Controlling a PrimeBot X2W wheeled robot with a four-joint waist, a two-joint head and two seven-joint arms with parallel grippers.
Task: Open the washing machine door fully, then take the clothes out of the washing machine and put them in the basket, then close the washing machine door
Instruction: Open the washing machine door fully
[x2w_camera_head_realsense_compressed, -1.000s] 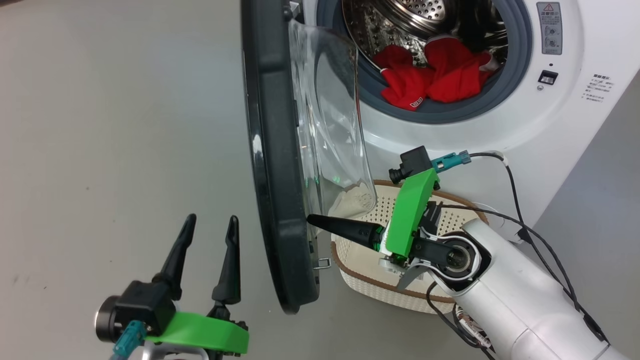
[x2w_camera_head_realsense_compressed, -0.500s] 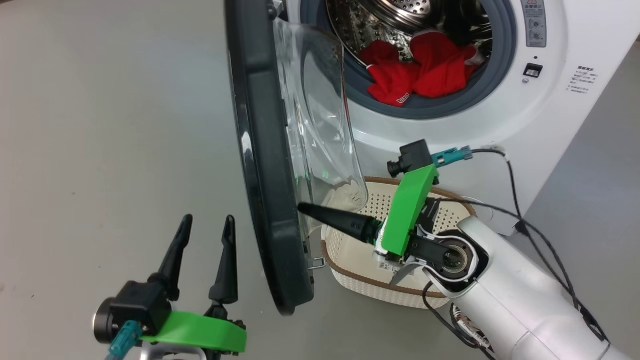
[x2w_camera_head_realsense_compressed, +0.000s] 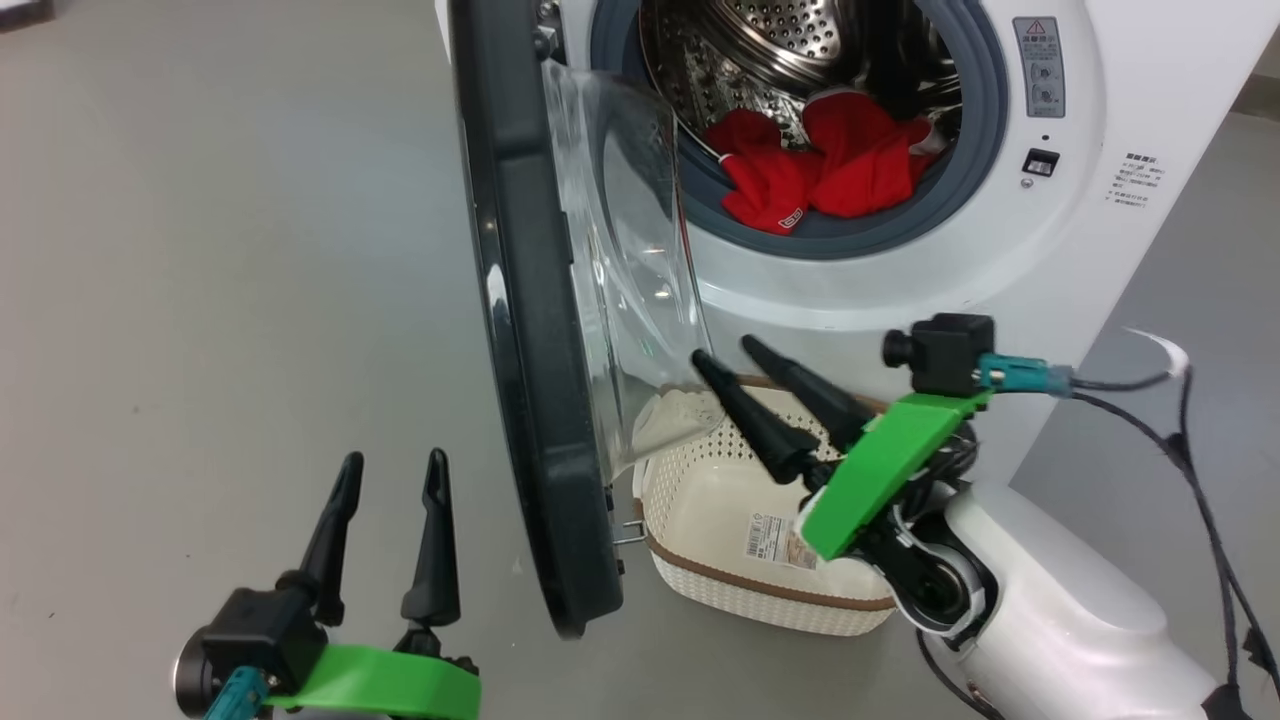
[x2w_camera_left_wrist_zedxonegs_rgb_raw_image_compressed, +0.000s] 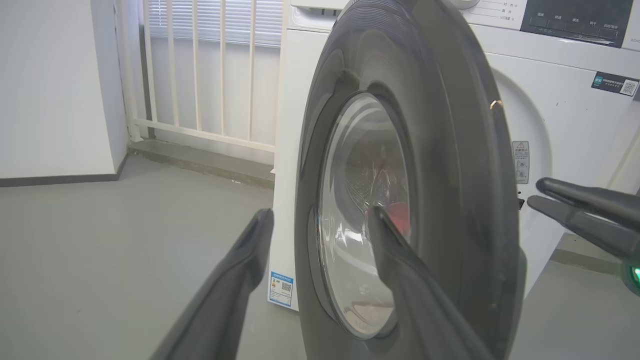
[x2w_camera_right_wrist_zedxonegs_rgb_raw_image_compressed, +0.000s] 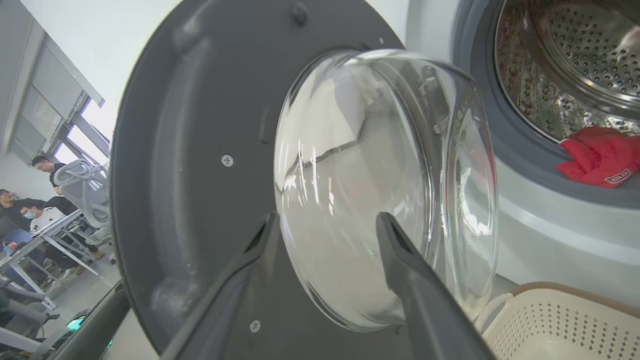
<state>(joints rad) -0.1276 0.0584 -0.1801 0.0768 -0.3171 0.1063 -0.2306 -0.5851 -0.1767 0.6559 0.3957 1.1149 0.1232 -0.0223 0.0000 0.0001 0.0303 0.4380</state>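
Since the washing machine door stands swung open, draw the open, empty right tool back from it. Spare the glass.

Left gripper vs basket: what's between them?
The washing machine door, open and edge-on, stands between the left gripper and the basket, as the head view shows.

Left hand low, fingers apart; right hand higher, fingers apart, both empty.
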